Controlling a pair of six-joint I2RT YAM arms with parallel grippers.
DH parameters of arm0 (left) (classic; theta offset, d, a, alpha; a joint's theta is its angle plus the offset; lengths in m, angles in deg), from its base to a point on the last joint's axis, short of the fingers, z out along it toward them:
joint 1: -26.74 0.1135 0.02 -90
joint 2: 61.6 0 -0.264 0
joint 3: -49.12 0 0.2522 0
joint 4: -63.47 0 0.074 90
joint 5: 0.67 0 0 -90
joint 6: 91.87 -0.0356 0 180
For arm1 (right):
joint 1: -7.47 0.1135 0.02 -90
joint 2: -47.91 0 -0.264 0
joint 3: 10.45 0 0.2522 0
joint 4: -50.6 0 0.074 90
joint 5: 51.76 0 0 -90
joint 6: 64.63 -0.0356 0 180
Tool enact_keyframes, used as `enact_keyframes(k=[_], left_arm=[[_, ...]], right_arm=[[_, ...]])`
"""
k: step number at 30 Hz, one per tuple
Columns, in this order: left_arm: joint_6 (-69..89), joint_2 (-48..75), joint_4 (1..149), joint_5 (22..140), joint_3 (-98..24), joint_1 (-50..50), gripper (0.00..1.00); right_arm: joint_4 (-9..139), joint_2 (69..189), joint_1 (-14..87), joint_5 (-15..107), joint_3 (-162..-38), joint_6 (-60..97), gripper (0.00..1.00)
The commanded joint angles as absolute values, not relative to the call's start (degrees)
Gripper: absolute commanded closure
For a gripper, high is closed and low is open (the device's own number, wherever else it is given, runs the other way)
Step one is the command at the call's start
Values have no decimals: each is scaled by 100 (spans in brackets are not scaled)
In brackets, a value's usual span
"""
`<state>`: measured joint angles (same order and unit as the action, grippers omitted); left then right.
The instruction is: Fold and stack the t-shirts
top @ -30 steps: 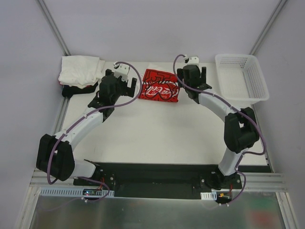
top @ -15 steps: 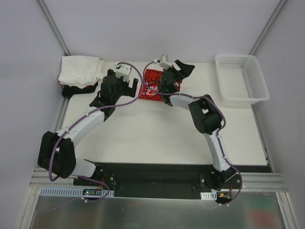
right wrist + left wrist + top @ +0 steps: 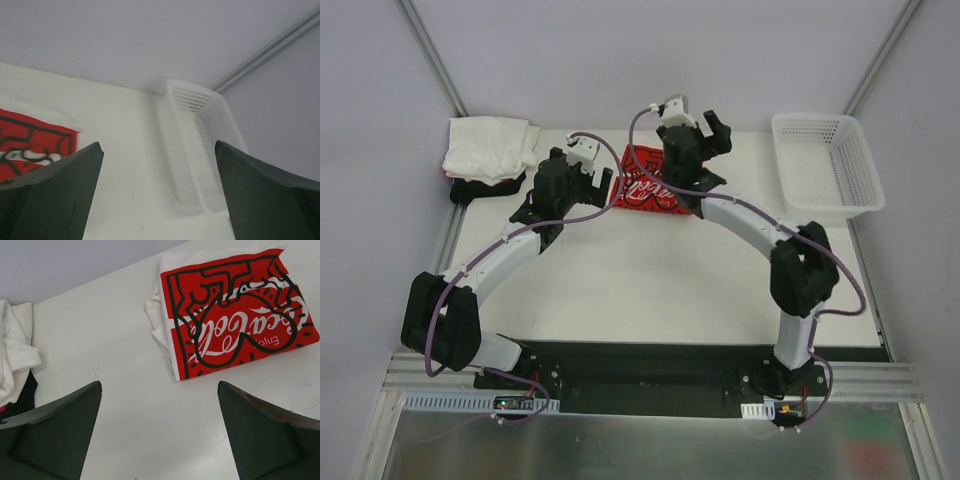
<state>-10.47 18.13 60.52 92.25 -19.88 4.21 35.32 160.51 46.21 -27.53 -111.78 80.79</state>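
A folded red t-shirt [image 3: 645,190] with white lettering and black line art lies flat at the back middle of the table. It also shows in the left wrist view [image 3: 235,315] and at the left edge of the right wrist view [image 3: 30,145]. A pile of white t-shirts [image 3: 490,148] sits on a black shirt [image 3: 470,188] at the back left; both show in the left wrist view, white [image 3: 12,352] and black [image 3: 20,400]. My left gripper [image 3: 598,185] is open and empty just left of the red shirt. My right gripper [image 3: 713,148] is open and empty above the shirt's right edge, facing the basket.
A white plastic mesh basket [image 3: 825,165] stands at the back right, and shows in the right wrist view [image 3: 200,135]. Bare white tabletop [image 3: 650,280] lies between the arms. Frame posts rise at the back corners.
My right arm swung from right of the red shirt across over it, then back, and its wrist now points toward the basket. The left arm has barely moved. The shirt stays put.
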Motion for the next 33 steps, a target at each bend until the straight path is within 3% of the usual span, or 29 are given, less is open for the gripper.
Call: enact_keyframes(k=[1, 2, 4, 11, 17, 23, 29, 33], left_arm=[[-1127, 1882, 6228, 8750, -2282, 388, 1], [-1145, 1900, 6368, 8601, -2352, 397, 1], [-1180, 1953, 6466, 8459, -2388, 397, 1], [-1400, 1970, 6106, 7415, -2124, 441, 1], [-874, 2313, 6141, 5288, -2422, 968, 1], [-249, 2989, 6875, 4706, -3272, 1477, 1], [936, 4833, 7415, 3066, -4775, 2049, 3], [1289, 5625, 7406, 3035, -5165, 2164, 2]], right_arm=[[7692, 14689, 3826, 1030, -11537, 3761, 3], [7840, 14609, 3649, 2283, -11544, 3523, 4], [7772, 14468, 3210, 3179, -11318, 2977, 4], [5331, 14169, 3506, 506, -9659, 4144, 4], [4477, 13678, 3006, 2169, -8873, 3286, 4], [4388, 13229, 2962, 2005, -8705, 3608, 4], [4555, 12667, 2970, 1953, -8706, 3662, 4], [4503, 12341, 2962, 1751, -8556, 3793, 4]])
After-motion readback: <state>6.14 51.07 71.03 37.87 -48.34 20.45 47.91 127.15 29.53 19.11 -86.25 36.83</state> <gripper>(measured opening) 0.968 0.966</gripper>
